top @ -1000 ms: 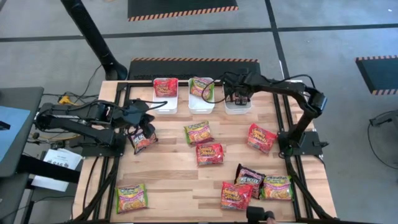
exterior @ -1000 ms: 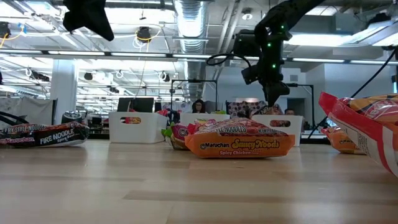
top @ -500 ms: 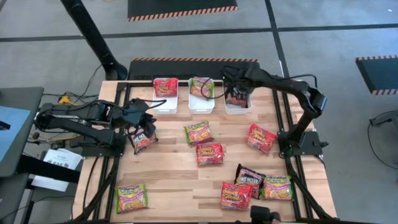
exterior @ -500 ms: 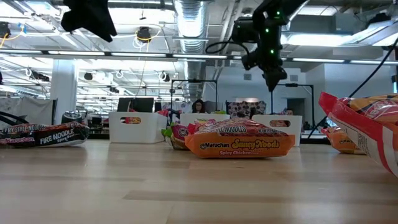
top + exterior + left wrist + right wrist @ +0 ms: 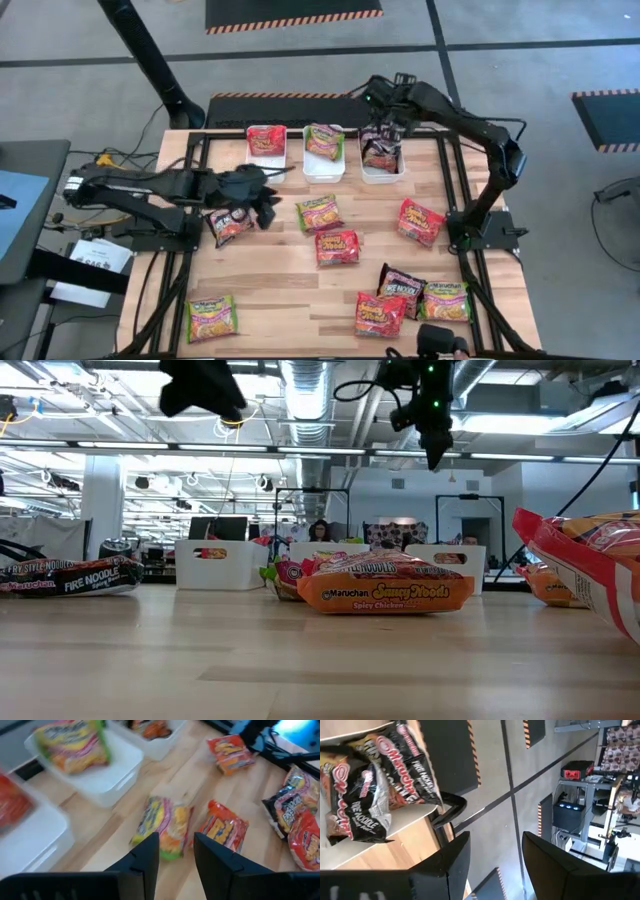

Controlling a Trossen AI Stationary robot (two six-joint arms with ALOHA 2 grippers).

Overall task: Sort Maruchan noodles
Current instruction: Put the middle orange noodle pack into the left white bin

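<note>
Black packets now lie binned; right claw [image 5: 388, 103] has lifted away.

Left gripper [image 5: 266, 199] hangs parted, reached toward the table's middle; right gripper [image 5: 393, 103] hangs parted, raised at the far edge.

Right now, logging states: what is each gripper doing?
Left gripper: open, empty, above the table.
Right gripper: open, empty, by the black packets.

overhead, table-level and two wrist views, all sharing the table [image 5: 270, 275]
</note>
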